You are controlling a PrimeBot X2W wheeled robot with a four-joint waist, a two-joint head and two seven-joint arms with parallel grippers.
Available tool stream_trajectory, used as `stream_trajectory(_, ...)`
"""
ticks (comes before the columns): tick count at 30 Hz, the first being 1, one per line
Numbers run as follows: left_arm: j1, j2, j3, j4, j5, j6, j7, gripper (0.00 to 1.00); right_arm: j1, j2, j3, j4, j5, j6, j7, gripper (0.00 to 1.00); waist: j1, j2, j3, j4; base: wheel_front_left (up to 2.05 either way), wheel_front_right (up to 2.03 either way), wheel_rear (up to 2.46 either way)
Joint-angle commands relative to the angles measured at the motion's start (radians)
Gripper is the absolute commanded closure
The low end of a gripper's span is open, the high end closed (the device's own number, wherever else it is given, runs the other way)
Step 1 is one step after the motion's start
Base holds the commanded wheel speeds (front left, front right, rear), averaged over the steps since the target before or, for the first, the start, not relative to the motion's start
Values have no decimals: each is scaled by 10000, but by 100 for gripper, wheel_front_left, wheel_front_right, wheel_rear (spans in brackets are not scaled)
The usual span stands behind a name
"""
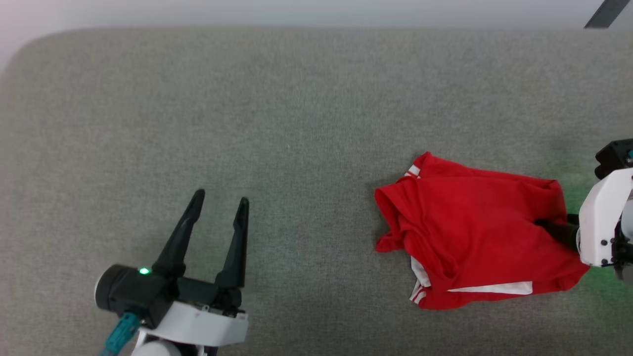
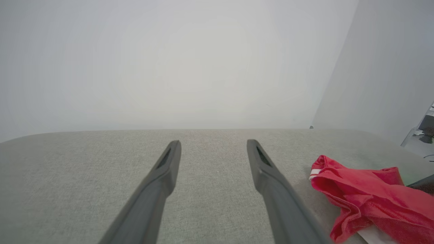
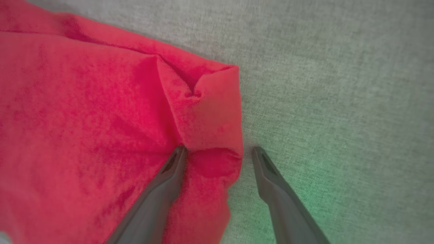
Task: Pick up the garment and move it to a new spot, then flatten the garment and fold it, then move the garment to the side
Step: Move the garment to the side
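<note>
jersey (image 1: 474, 232): crumpled, 3 o'clock
left hand (image 1: 221, 198): spread wide, empty, 7 o'clock
right hand (image 3: 218, 150): spread wide, straddling jersey edge

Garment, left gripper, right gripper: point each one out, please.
garment (image 1: 474, 232): head view, middle of the crumpled red cloth.
left gripper (image 1: 221, 196): head view, midway between its open fingertips.
right gripper (image 3: 219, 148): right wrist view, midway between its fingertips, which straddle the garment's edge.
</note>
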Motion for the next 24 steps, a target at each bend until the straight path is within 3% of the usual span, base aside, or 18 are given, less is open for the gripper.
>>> stream_trajectory(1, -231, 59, -70, 6, 121, -15, -4, 0, 231, 93, 307, 230, 47, -16, 250, 0, 0, -1, 451, 39, 0, 0, 0)
stream_trajectory(4, -469, 159, -214, 58, 196, -15, -4, 0, 245, 141, 457, 235, 103, -24, 63, 0, 0, -1, 652, -13, 0, 0, 0)
stream_trajectory(5, -541, 187, -255, 92, 216, -15, -4, 0, 209, 162, 484, 195, 152, -25, -123, 54, 0, -1, 698, -41, 0, 0, 0)
stream_trajectory(6, -612, 201, -299, 113, 198, -16, -4, 0, 173, 171, 458, 149, 189, -25, -378, 96, 0, -1, 735, -65, 0, 0, 0)
stream_trajectory(12, -990, 348, -414, 77, -62, -15, -6, 0, 15, 55, 164, 99, 256, -27, -1651, 100, 0, -1, 848, -372, 0, 0, 0)
stream_trajectory(24, -2721, 1054, -936, -437, 294, -15, -1, 0, -490, -1058, -1241, 401, 497, -18, -3807, 100, 0, -1, 1675, -1849, 0, 0, 0)
